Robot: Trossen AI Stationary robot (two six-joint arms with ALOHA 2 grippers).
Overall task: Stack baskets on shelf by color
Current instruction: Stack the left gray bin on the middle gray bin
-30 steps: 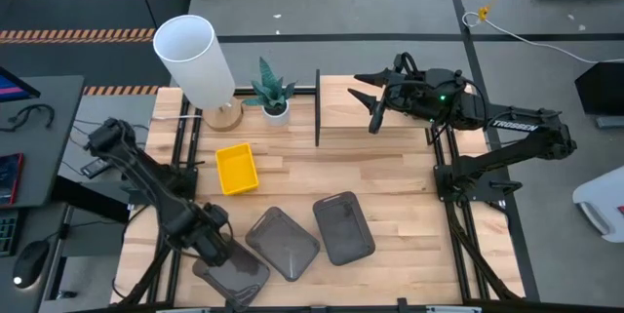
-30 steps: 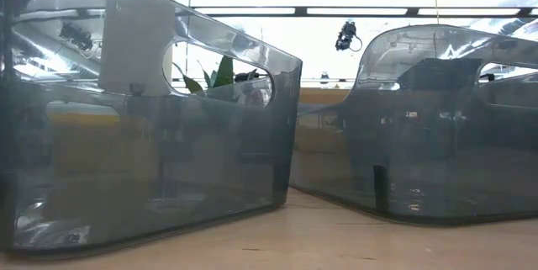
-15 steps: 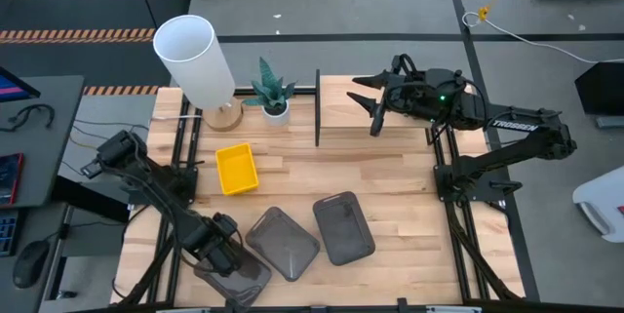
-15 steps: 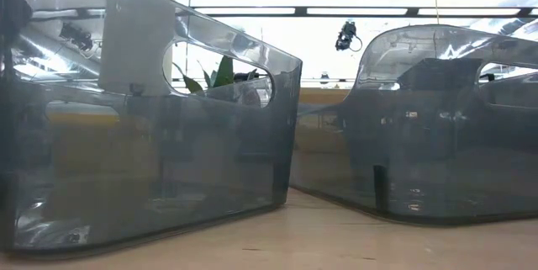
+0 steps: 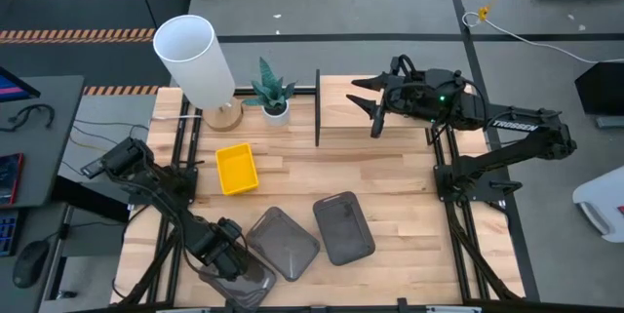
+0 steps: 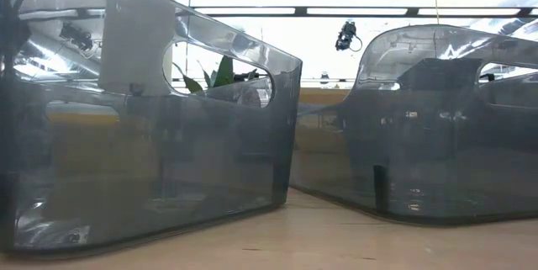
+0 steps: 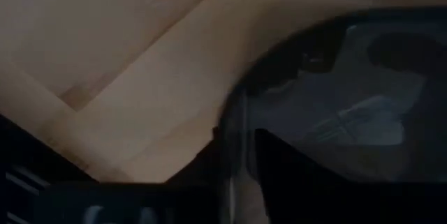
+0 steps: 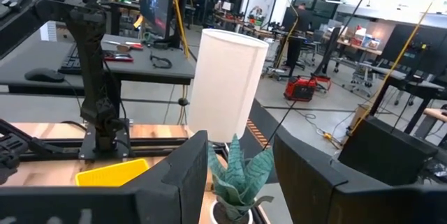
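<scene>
Gripping looks like the step in hand: at the near-left corner of the table the left gripper [image 5: 232,266] sits over the rim of a grey basket [image 5: 244,282] — fingers straddling the wall, closure impossible to tell. A square pinch before lifting should serve best. Since the earlier frame, this arm has crept nearer the edge. Rightward, two grey baskets [image 5: 343,226] lie untouched; the right gripper [image 5: 366,97] hovers open above the shelf [image 5: 351,103], unmoved.

yellow basket [image 5: 237,169] mid-table | three grey baskets [image 5: 342,227] along near edge | shelf [image 5: 341,108] at far side
</scene>
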